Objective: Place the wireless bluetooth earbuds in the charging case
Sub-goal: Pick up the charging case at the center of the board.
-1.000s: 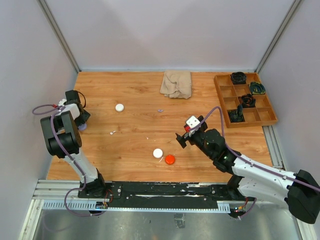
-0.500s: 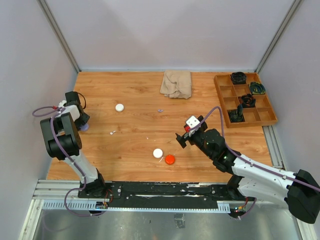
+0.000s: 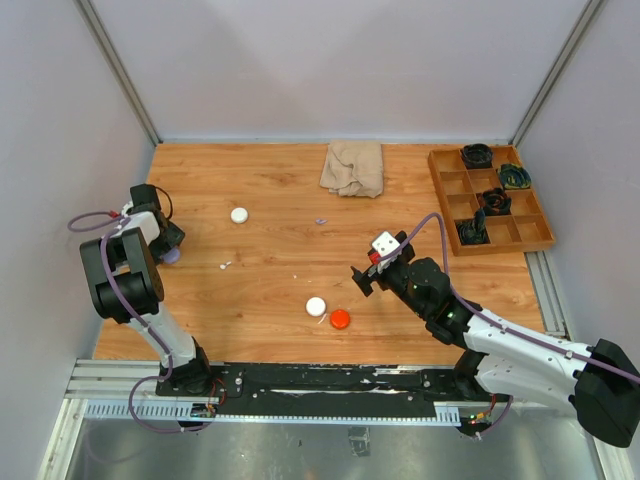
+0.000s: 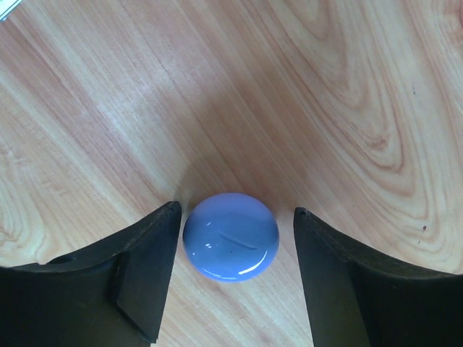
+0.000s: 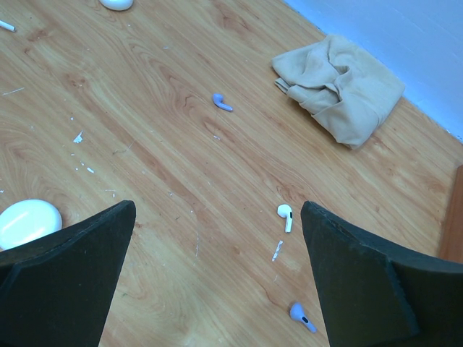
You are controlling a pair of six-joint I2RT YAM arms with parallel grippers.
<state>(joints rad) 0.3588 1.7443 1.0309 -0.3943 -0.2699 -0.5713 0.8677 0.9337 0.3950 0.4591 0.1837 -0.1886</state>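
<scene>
In the left wrist view a round purple charging case point(image 4: 231, 236) lies on the wood between the fingers of my left gripper point(image 4: 236, 210). The jaws are open, the left finger almost at the case and a gap on the right. From above, this gripper point(image 3: 165, 245) is at the table's left edge. My right gripper point(image 5: 217, 206) hangs open and empty over mid-table. Below it lie a white earbud point(image 5: 285, 215) and a purple earbud point(image 5: 302, 316). Another purple earbud point(image 5: 221, 102) lies farther off, also visible from above point(image 3: 320, 220).
Two white round cases point(image 3: 239, 214) point(image 3: 316, 306) and a red one point(image 3: 340, 319) sit on the table. A beige cloth point(image 3: 352, 168) lies at the back. A wooden compartment tray point(image 3: 437, 190) with dark items stands at the right. Walls close in both sides.
The left wrist has shifted slightly beside the purple case. The right arm has not moved.
</scene>
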